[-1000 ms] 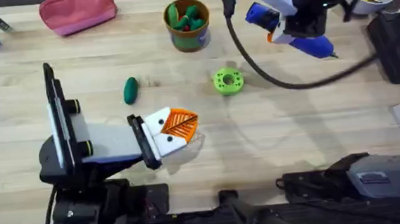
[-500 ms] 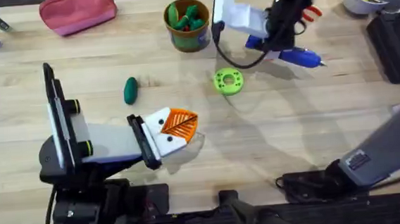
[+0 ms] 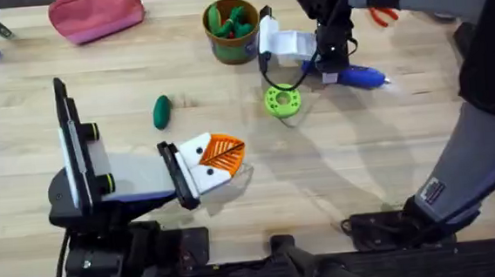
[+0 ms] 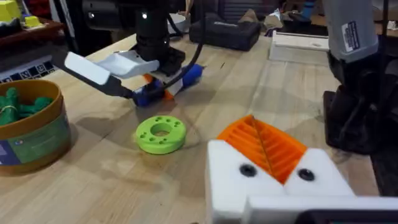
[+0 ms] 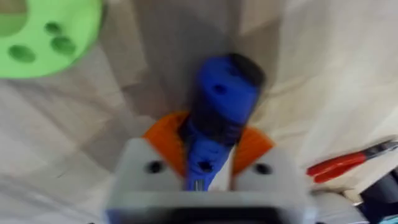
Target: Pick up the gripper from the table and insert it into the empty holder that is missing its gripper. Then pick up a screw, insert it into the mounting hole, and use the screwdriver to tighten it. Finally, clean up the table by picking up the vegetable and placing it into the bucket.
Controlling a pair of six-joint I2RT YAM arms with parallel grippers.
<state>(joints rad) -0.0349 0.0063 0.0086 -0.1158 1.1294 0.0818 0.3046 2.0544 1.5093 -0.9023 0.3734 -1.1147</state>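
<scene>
My right gripper reaches over the far middle of the table, shut on the blue screwdriver, whose metal bit points right. In the right wrist view the orange pads clamp the screwdriver's blue body. The dark green vegetable lies on the table left of centre. The bucket stands at the back with green pieces inside. My left gripper rests low near the front, its orange tips shut together with nothing held. The loose gripper, the empty holder and the screw are out of view.
A bright green ring-shaped disc lies just in front of the right gripper, also seen as the disc from the left wrist. Red pliers lie at the back right, a pink pouch at the back left.
The right arm has swung left and lower with the screwdriver, ending close behind the green disc. The left arm has not moved.
</scene>
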